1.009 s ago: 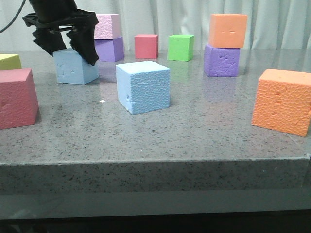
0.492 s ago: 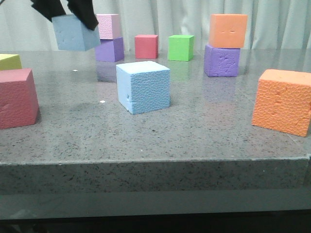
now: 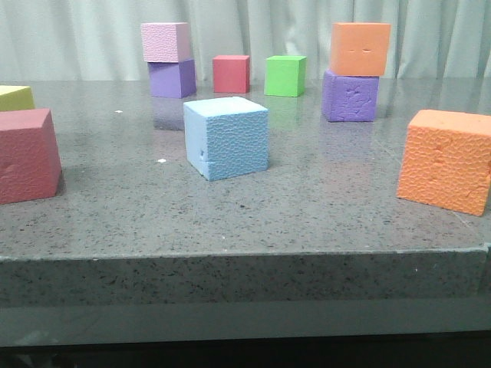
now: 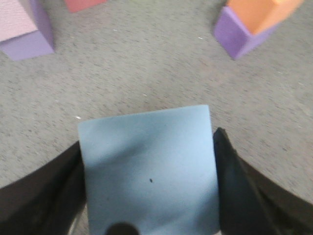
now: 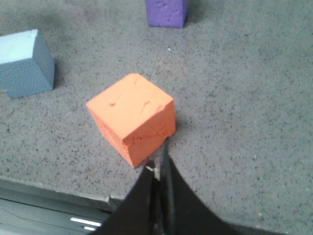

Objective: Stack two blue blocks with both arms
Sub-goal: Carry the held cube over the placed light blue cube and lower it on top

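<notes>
While the smooth blue block [image 4: 149,171] is clamped between the fingers of the left claw [image 4: 146,196] and carried high above the desk [image 3: 322,207] (so high that neither shows in the front view), the stack is not yet made. The pebbly blue block [image 3: 226,138] sits alone toward the middle of the desk, nearer the front edge than the back, with nothing on top of it. What is left, as judged from this: the held block must be brought over the pebbly one, lowered square and let go.

The right claw [image 5: 159,171] is pinched closed on nothing, just beside the orange block [image 5: 132,117] near the front right corner; no part in the stacking is yet taken by it.

Along the back edge stand a pink-on-purple pair [image 3: 169,60], a red block [image 3: 231,73], a green block [image 3: 285,75] and an orange-on-purple pair [image 3: 354,70]. A dark red block [image 3: 27,156] lies by the left edge. Nothing stands close to the pebbly block, so the way down looks open.
</notes>
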### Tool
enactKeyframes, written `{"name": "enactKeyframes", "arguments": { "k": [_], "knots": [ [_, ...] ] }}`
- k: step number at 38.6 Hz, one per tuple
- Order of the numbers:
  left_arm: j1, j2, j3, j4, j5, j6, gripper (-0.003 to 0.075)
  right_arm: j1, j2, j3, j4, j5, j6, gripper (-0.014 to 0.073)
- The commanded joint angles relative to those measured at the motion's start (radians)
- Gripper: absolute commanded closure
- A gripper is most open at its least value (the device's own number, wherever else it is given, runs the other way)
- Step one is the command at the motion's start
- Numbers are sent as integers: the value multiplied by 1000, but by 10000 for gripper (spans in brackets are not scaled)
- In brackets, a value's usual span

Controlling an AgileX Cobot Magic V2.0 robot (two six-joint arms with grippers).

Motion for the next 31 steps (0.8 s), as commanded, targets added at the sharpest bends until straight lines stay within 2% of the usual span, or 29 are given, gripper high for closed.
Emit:
{"name": "enactKeyframes", "arguments": {
  "k": [1,6,18,31],
  "knots": [
    [-36,-109,63,-16,15,-15,279,-5,4,-15,2,-69,-11,664],
    [-86,-149,148,-22,15,-15,279,-5,4,-14,2,-69,-11,664],
    [-234,-107,214,11,-58,-15,279,-5,4,-14,2,-70,-11,664],
    [-258,-49,214,58,-74,-33,279,-5,4,-14,2,-70,-11,664]
  ]
}}
